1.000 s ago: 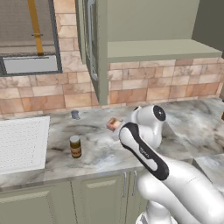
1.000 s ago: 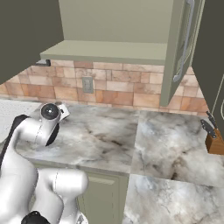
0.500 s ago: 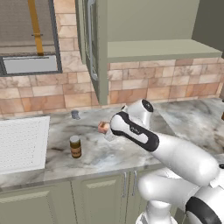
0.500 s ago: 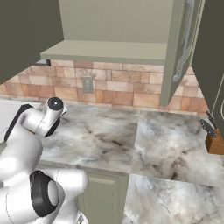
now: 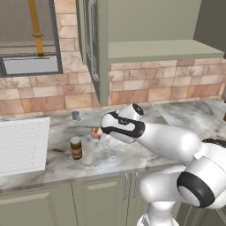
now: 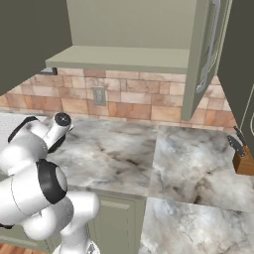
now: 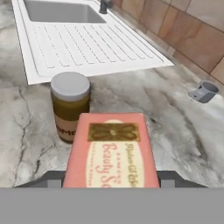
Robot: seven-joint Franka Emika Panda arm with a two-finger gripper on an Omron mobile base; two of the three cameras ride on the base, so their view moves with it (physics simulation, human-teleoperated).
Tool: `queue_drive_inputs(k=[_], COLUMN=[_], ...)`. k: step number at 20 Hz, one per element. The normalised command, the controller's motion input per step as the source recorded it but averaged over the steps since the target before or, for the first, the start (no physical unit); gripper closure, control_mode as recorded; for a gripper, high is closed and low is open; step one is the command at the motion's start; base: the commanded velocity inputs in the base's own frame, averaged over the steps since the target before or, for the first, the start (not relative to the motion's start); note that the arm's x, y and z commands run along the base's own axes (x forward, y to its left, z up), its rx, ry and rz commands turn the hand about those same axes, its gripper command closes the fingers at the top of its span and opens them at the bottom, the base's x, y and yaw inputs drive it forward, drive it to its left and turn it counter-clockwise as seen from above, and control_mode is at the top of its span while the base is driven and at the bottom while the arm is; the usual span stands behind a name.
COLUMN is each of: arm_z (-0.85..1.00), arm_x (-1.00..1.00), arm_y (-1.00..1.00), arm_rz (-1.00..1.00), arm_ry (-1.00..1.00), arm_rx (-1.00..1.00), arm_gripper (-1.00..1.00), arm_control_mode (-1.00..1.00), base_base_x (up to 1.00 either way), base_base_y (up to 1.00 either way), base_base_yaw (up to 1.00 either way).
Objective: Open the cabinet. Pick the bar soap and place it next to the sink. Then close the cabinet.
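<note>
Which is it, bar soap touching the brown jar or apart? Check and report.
Apart. In the left base view, marble counter shows between the bar soap and the brown jar.

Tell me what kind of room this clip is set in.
A rendered kitchen, by the look of it: a white sink set into a marble counter, a brick backsplash, and an open sage-green wall cabinet overhead. The pincer carries a pink bar soap near a brown jar.

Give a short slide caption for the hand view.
Gripper holds the bar soap above the counter, in front of the brown jar, facing the sink.
</note>
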Motion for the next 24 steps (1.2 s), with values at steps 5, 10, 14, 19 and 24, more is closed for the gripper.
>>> queue_drive_inputs(k=[5,10,14,19,24], arm_z=[-0.08,-0.10,-0.10,-0.19,-0.22], arm_x=[0.27,0.18,0.20,0.25,0.24], arm_y=[0.05,0.10,0.12,0.20,0.28], arm_rz=[0.02,0.10,0.16,0.10,0.06], arm_ry=[0.00,0.00,0.00,0.01,0.02], arm_rx=[0.00,0.00,0.00,0.00,0.00], arm_gripper=[1.00,1.00,1.00,1.00,1.00], arm_control_mode=[-1.00,-1.00,-1.00,-1.00,-1.00], base_base_x=[0.00,0.00,0.00,0.00,0.00], base_base_y=[0.00,0.00,0.00,0.00,0.00], base_base_yaw=[0.00,0.00,0.00,0.00,0.00])
